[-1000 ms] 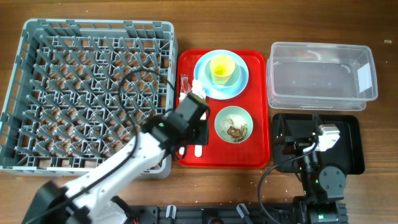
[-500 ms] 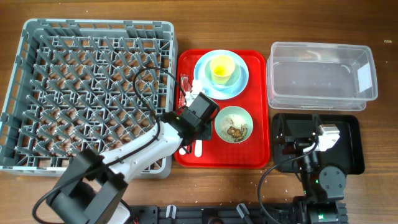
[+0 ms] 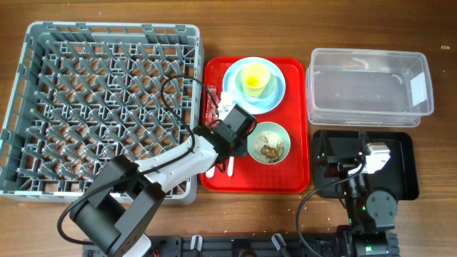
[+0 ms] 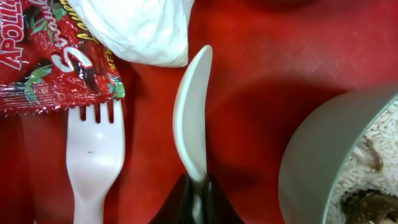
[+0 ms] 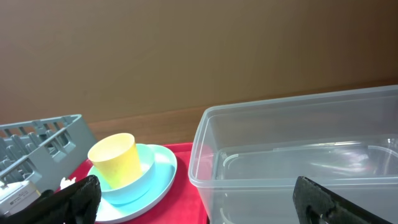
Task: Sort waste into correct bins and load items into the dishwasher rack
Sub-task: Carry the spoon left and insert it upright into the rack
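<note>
**Left pinching, right spread**

My left jaws pinch the handle of the white plastic spoon. It is over the red rectangular serving tray, between the white plastic fork and the pale green round bowl. The bowl holds whitish rice and brown food scraps. The small yellow cup stands in a light blue bowl on the light blue round plate. My right jaws are spread wide over the shallow black rectangular tray, beside the clear rectangular plastic tub.
</note>
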Action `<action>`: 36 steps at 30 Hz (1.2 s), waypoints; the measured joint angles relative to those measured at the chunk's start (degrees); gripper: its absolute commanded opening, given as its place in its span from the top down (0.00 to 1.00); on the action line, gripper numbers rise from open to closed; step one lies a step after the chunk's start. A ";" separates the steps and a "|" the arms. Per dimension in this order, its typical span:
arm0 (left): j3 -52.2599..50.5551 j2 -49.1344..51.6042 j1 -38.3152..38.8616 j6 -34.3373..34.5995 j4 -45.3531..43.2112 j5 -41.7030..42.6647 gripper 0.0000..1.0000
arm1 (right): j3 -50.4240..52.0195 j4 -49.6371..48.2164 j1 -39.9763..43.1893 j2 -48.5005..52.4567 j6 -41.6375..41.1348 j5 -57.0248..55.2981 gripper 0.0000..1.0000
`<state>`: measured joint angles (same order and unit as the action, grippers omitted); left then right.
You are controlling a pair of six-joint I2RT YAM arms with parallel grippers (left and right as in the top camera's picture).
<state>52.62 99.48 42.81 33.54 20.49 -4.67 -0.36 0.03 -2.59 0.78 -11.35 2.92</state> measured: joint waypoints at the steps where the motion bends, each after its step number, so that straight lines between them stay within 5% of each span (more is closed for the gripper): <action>1: 0.00 -0.17 0.00 0.00 0.11 -0.02 0.96 | 0.00 0.00 0.00 0.00 0.00 0.00 0.00; 7: -0.07 -15.47 0.00 -0.24 4.85 -5.55 0.96 | 0.00 0.00 0.00 0.00 0.00 0.00 0.00; 10: -0.07 -27.39 -0.48 -6.51 6.36 -10.32 0.96 | 0.00 0.00 0.00 0.00 0.00 0.00 0.00; 14: -0.07 -33.70 -10.08 -10.38 8.79 -12.22 0.96 | 0.00 0.00 0.00 0.00 0.00 0.00 0.00; 20: -0.07 -26.69 -22.38 -13.99 7.17 -9.14 0.96 | 0.00 0.00 0.00 0.00 0.00 0.00 0.00; 29: -0.07 -15.82 -22.73 -16.55 3.87 -4.39 0.96 | 0.00 0.00 0.00 0.00 0.00 0.00 0.00; 33: -0.07 -15.63 -22.73 -16.90 3.48 -4.33 0.61 | 0.00 0.00 0.00 0.00 0.00 0.00 0.00; 36: -0.07 -15.63 -22.73 -17.18 2.99 -4.35 0.62 | 0.00 0.00 0.00 0.00 0.00 0.00 0.00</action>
<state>52.56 83.85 20.08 16.36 23.49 -9.02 -0.36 0.03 -2.59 0.78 -11.35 2.92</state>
